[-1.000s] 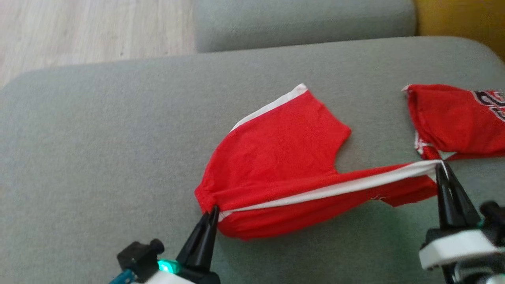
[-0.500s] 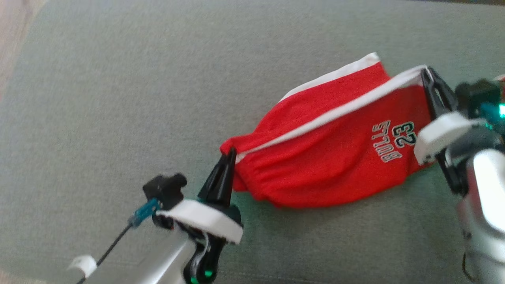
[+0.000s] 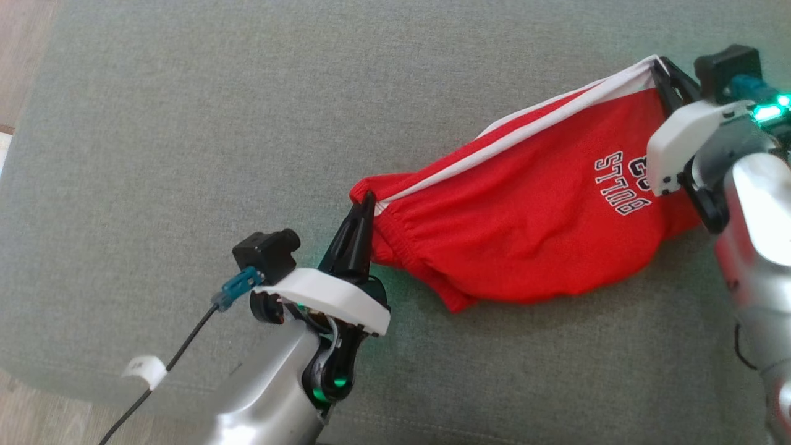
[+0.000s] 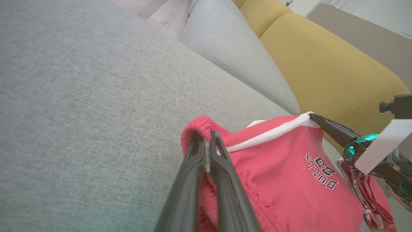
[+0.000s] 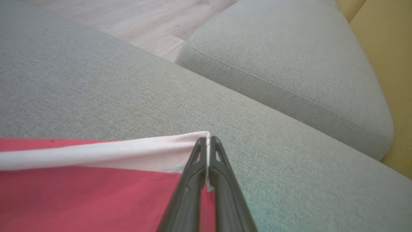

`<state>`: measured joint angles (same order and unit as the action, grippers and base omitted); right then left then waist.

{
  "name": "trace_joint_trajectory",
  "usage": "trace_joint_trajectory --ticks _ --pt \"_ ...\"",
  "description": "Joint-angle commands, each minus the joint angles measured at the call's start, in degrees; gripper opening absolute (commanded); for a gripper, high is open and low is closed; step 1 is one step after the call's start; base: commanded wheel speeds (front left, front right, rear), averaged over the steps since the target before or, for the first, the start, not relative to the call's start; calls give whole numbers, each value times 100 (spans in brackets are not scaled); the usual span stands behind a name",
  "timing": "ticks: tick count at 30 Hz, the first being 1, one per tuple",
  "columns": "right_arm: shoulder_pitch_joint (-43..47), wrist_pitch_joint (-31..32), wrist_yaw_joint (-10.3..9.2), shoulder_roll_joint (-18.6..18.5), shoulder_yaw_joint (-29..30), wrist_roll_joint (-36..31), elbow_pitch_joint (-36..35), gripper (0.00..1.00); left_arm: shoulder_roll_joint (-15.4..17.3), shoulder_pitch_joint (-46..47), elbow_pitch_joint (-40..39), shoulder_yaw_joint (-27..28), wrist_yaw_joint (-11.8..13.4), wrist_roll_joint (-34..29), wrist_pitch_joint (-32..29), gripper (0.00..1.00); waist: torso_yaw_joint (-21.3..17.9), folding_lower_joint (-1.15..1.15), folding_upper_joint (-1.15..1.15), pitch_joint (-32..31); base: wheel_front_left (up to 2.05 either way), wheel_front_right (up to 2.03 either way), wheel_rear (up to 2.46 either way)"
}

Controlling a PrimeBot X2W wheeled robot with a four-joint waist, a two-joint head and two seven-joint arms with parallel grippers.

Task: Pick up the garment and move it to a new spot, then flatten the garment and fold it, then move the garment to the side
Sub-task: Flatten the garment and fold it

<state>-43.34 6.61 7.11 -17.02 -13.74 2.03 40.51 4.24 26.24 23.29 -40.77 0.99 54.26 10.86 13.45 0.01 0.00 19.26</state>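
Observation:
The garment [image 3: 531, 228] is a pair of red shorts with a white side stripe and "BULLS 23" lettering, stretched between my two grippers over the grey cushion [image 3: 185, 123]. My left gripper [image 3: 369, 199] is shut on the gathered red waistband end, seen close in the left wrist view [image 4: 207, 143]. My right gripper [image 3: 659, 62] is shut on the white-striped corner at the far right, and the right wrist view shows that pinch [image 5: 208, 139]. The cloth [image 4: 283, 180] sags between the two grips, its lower part resting on the cushion.
A second red garment [image 4: 370, 199] lies beyond my right arm. Another grey cushion [image 5: 289, 64] and a yellow sofa back [image 4: 322, 64] lie past the working cushion. Wooden floor [image 5: 145, 19] shows beyond the cushion's edge, and the cushion's near edge [image 3: 55, 383] is at the lower left.
The head view has shifted. Both grippers, still shut, carried the striped edge away from me and over the rest of the garment, which now shows its lettered side.

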Motion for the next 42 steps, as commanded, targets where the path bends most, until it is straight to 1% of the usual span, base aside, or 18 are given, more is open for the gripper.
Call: trace_joint_trajectory --ticks 1,2,3,4,5,6,7,9,12,16,20,24,30,35,39,40,41,42 --pt "-171 -72 37 -14 -98 46 -97 0 21 193 -113 184 -24 29 73 0 2 -1 0 1 0 0 0" --pt "-243 -88 37 4 -143 68 41 18 10 202 -78 182 -10 43 73 0 3 -1 0 1 0 0 0" --pt "-309 -136 37 32 -198 104 157 49 -2 204 -53 194 10 66 83 0 4 -1 0 1 0 0 0" --pt "-371 -196 37 56 -242 150 265 85 -12 206 -36 204 31 83 95 0 3 -1 0 -1 0 0 0" --pt "-426 -249 37 68 -286 181 372 100 -20 204 -23 201 52 88 103 34 2 -1 0 -6 0 0 0" --pt "-475 -306 37 87 -333 222 471 100 -26 193 -18 191 72 86 109 81 -1 -1 0 -14 0 0 0" --pt "-519 -368 37 106 -357 272 569 100 -30 172 -14 178 98 91 99 100 -6 -1 0 -27 0 0 0" --pt "-592 -474 37 132 -411 340 753 100 -28 108 -46 157 133 104 83 100 -20 -1 0 -69 0 0 0" --pt "-653 -645 37 129 -440 458 981 100 85 -31 -183 166 210 46 130 100 -39 -1 0 -162 0 0 0" --pt "-635 -789 37 36 -506 648 1209 100 394 -329 -505 180 369 -113 197 100 -48 -1 0 -337 0 0 0" --pt "-486 -786 37 -96 -581 892 1389 100 776 -656 -963 321 601 -287 279 100 -31 -1 0 -553 0 0 0" --pt "-197 -613 37 -226 -651 1203 1554 100 1151 -939 -1471 483 872 -486 326 100 47 -1 0 -766 0 0 0" --pt "286 -87 37 -279 -735 1793 1667 100 1591 -1232 -2029 755 1255 -648 347 100 203 -1 0 -936 0 0 0" --pt "497 226 37 -333 -717 2160 1722 100 1787 -1429 -2316 940 1485 -684 357 100 311 -1 0 -942 0 0 0" --pt "609 454 37 -293 -661 2439 1801 100 1879 -1563 -2447 1047 1584 -688 366 100 372 -1 0 -941 0 0 0" --pt "629 502 37 -282 -648 2507 1818 72 1896 -1587 -2463 1066 1592 -687 368 100 379 -1 0 -943 0 0 0" --pt "645 532 37 -269 -646 2556 1826 53 1908 -1606 -2476 1081 1600 -688 369 100 383 -1 0 -946 0 0 0" --pt "657 541 37 -260 -651 2583 1828 42 1917 -1623 -2488 1092 1609 -690 371 100 384 -1 0 -951 0 0 0"
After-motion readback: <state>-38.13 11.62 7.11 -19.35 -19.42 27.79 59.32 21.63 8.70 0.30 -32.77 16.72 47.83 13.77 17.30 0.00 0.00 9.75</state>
